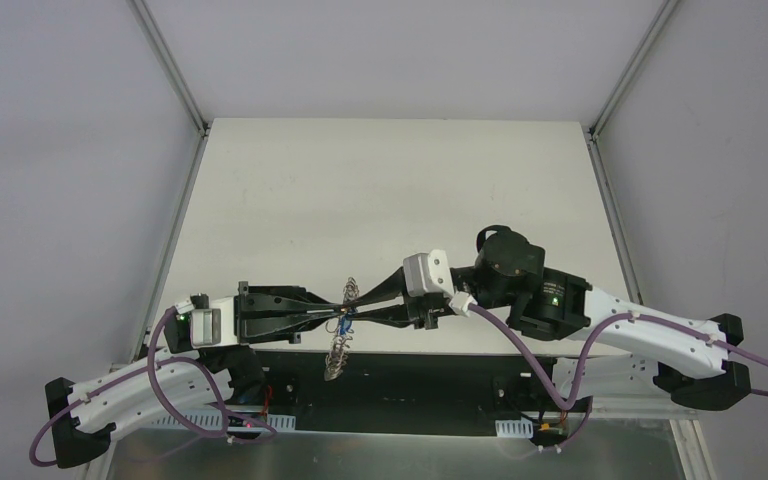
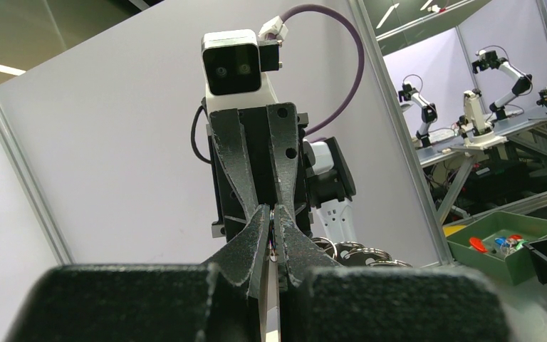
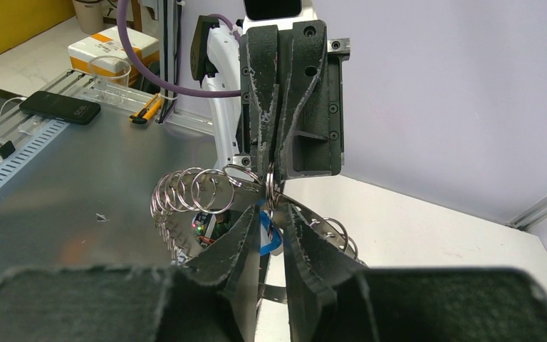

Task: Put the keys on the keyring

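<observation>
The keyring point(image 1: 340, 340) hangs on edge in the air between both grippers, its silver wire loops point(image 3: 192, 189) fanning out above and below. My left gripper point(image 1: 332, 316) is shut on the ring's thin flat edge point(image 2: 276, 246). My right gripper point(image 1: 355, 316) meets it tip to tip and is closing on the blue-tagged key point(image 3: 271, 236) right at the ring's rim. The blue tag hangs between the right fingers point(image 3: 238, 228). The key with the black tag is out of view.
Both grippers hover over the table's near edge point(image 1: 410, 352), above a dark strip. A green bin point(image 2: 534, 249) with small coloured parts stands at the right. A phone point(image 3: 60, 107), a cup point(image 3: 110, 70) and a box lie on the metal bench beyond.
</observation>
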Robot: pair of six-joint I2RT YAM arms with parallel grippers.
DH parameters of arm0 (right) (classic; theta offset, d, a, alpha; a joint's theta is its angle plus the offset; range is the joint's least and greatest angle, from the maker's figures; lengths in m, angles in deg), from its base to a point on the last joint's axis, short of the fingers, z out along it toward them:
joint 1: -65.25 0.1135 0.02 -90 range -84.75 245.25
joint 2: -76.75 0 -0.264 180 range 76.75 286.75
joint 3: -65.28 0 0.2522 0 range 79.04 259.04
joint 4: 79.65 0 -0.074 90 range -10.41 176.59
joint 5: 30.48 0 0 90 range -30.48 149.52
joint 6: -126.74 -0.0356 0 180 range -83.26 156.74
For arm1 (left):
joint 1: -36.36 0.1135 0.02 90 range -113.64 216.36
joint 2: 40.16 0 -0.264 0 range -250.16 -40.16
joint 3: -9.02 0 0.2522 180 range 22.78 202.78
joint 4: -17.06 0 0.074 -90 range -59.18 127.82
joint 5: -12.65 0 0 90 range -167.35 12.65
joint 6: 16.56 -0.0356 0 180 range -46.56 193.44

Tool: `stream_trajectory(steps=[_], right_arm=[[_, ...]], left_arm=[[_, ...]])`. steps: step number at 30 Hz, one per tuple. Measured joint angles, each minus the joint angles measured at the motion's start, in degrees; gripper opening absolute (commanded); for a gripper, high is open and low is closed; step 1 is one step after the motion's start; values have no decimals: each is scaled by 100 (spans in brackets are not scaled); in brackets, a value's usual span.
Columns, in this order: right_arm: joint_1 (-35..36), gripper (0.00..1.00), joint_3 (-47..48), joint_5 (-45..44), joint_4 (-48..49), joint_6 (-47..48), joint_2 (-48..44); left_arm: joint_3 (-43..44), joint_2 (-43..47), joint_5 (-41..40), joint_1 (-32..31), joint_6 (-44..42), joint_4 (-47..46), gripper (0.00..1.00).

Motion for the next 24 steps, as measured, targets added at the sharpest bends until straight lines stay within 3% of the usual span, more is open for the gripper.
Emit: stream_trajectory(steps=[16, 22, 24], right_arm=[[4, 18, 9, 2, 37, -39, 22], [4, 14, 9, 2, 57, -44, 22], [4, 8, 9, 2, 63, -48, 22]], left_arm=[[0, 0, 0, 0, -31, 2, 0], [0, 0, -2, 0, -35, 7, 0], [0, 2, -2, 0, -35, 11, 0]])
